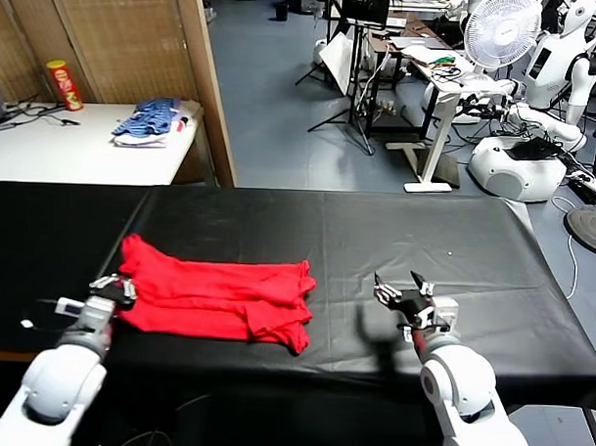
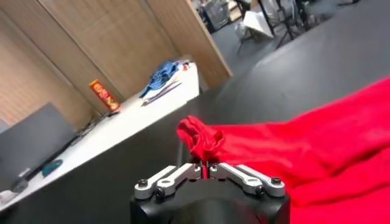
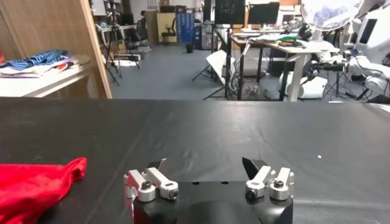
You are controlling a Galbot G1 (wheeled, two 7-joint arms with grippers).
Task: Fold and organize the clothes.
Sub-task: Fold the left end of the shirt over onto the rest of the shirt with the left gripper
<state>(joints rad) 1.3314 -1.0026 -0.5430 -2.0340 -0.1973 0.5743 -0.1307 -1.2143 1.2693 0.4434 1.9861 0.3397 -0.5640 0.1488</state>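
Note:
The clothes, a bright red T-shirt (image 1: 217, 297), lie folded into a wide band on the black table (image 1: 376, 236). My left gripper (image 1: 116, 288) is at the shirt's near left edge, shut on a pinch of the red fabric (image 2: 204, 141); the cloth bunches up just beyond the closed fingers. My right gripper (image 1: 401, 288) hovers over bare table to the right of the shirt, open with nothing between its fingertips (image 3: 254, 164). In the right wrist view one red corner of the shirt (image 3: 36, 182) shows off to the side.
A white side table (image 1: 75, 152) at the back left carries a blue striped pile of clothes (image 1: 150, 120) and a red can (image 1: 64, 85). A wooden partition (image 1: 200, 73) stands behind it. Desks, tripods, a fan and other robots fill the room beyond the table.

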